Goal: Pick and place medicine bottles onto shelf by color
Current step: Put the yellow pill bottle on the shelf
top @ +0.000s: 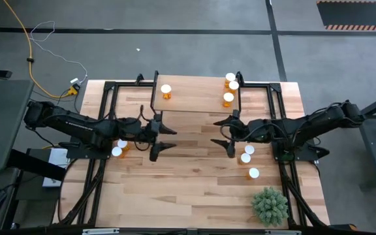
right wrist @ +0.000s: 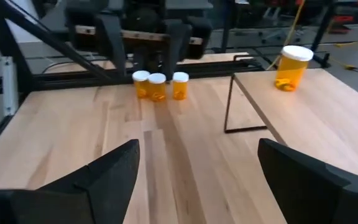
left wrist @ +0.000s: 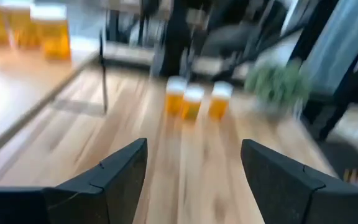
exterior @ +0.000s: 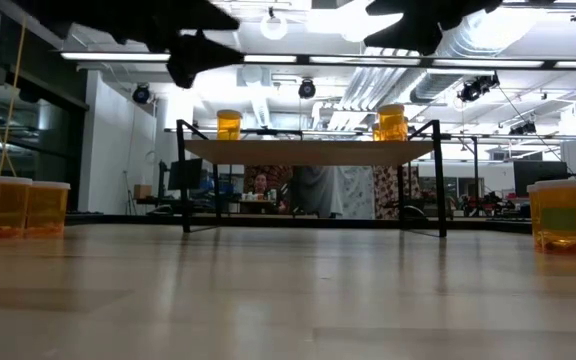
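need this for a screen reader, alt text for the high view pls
Two dark arms meet mid-table with open grippers, left and right, before a low light-wood shelf holding four white-capped orange pill bottles; more bottles stand on the wooden table.

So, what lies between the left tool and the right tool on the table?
Only bare tabletop. In the high view, the left tool and right tool face each other, both open, just in front of the shelf.

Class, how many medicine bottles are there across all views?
10 medicine bottles. On the shelf: one at its left end, three at its right. On the table: three near the plant, three at the left side, partly hidden from above.
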Robot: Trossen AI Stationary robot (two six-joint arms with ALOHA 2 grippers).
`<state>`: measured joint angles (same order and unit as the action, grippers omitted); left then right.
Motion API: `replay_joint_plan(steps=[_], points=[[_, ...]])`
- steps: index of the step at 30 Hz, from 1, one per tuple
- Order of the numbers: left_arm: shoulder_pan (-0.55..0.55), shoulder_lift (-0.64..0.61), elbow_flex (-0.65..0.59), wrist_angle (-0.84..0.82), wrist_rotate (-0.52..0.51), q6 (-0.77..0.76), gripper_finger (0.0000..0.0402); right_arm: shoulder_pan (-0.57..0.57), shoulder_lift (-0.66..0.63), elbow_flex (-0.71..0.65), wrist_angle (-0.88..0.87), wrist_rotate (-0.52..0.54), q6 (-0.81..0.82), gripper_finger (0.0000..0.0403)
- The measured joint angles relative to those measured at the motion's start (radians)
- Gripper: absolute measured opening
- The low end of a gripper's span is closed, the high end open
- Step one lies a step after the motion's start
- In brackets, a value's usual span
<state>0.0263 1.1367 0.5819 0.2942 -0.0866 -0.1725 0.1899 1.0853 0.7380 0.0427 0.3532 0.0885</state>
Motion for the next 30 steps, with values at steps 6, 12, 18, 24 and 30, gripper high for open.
replay_joint_plan(steps=[6,12,18,24,30], points=[[-0.050,-0.003,0.237,-0.730,-0.226,-0.171,0.0250,0.007,0.054,0.000,0.045,0.022,-0.045,0.0319],[-0.067,0.002,0.303,-1.239,-0.373,-0.546,0.0250,0.000,0.065,0.000,0.065,0.024,-0.045,0.0319],[-0.026,0.004,0.232,-1.495,-0.301,-0.788,0.0250,0.000,0.065,0.000,0.084,0.024,-0.056,0.0319],[0.053,0.004,0.179,-1.514,-0.290,-0.801,0.0250,0.000,0.065,0.000,0.104,0.024,-0.070,0.0319],[0.144,0.004,0.166,-1.514,-0.250,-0.746,0.0250,0.000,0.065,0.000,0.104,0.023,-0.071,0.0319]])
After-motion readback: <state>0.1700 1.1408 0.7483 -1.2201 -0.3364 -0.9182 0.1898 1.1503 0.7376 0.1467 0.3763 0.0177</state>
